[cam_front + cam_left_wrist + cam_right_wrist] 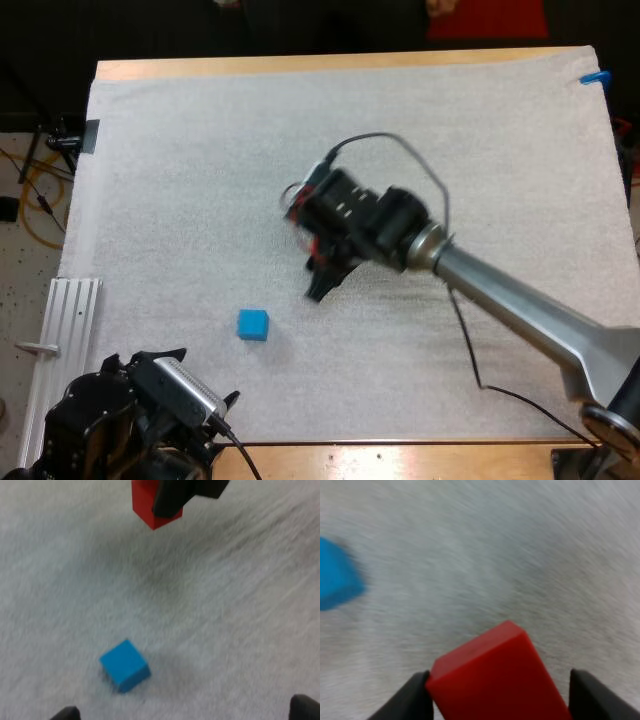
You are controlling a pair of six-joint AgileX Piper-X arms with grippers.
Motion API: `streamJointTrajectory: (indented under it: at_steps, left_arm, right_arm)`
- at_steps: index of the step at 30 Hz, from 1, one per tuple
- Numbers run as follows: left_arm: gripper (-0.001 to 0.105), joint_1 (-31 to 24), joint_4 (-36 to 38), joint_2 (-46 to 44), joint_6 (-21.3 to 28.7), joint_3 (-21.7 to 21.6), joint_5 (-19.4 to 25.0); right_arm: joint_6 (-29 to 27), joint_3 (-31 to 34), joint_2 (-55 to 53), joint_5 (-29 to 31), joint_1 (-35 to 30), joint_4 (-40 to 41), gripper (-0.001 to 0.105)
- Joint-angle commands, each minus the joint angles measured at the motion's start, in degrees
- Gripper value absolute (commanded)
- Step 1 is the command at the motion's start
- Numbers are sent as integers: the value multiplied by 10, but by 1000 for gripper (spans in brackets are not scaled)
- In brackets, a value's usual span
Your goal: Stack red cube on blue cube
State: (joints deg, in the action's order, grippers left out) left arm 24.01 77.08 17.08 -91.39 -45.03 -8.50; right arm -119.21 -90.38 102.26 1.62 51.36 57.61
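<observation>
While the right arm reaches in a long diagonal from the table's right side toward the middle of the white textured mat (180,180), its right gripper (324,282) points down and to the left, raised clear of the mat. Its black fingers (407,700) clamp the small red cube (500,680) from both sides. The small blue cube (253,324) sits on the mat nearby, apart from it. The left gripper (200,382) hangs high at the near edge, facing the blue cube, fingers spread and holding nothing.
</observation>
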Motion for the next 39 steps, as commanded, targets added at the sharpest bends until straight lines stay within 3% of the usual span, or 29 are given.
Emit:
streamJointTrajectory:
  at_steps: [1,10,15,26,39]
  left_arm:
    - [76,2,19,1,-4,-2,27]
    - [76,2,56,0,-76,-2,100]
    - [76,2,56,0,-77,-2,148]
    - [76,2,56,0,-77,-2,148]
    - [76,2,54,0,-77,-2,148]
  right_arm:
    - [-6,-14,-1,6,23,10,19]
    - [-7,-78,49,17,109,9,19]
    - [-6,-112,90,6,121,9,19]
    - [10,-130,146,-42,123,-16,19]
    - [20,-132,180,-44,130,-31,19]
